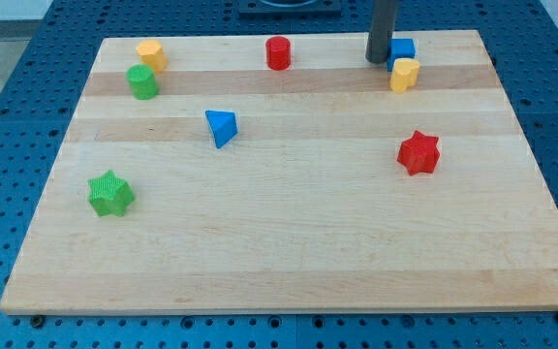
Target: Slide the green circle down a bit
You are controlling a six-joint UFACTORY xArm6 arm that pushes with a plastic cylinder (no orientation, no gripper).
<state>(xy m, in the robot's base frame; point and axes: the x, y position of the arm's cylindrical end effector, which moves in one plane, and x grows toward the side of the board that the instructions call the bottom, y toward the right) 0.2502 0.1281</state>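
The pale wooden counter point(289, 262) carries eight small plastic blocks. The green circle, a short green cylinder point(142, 81), sits at the upper left of the frame, just below a yellow hexagonal block point(150, 53). My tip point(378, 60), the end of a straight dark rod with no jaws to open or close, rests at the upper right, well apart from it, touching or just beside a blue cube point(402, 49) with a yellow block point(405, 74) below. Elsewhere lie a red cylinder point(278, 52), a blue triangular block point(222, 127), a red star point(418, 152) and a green star point(110, 193).
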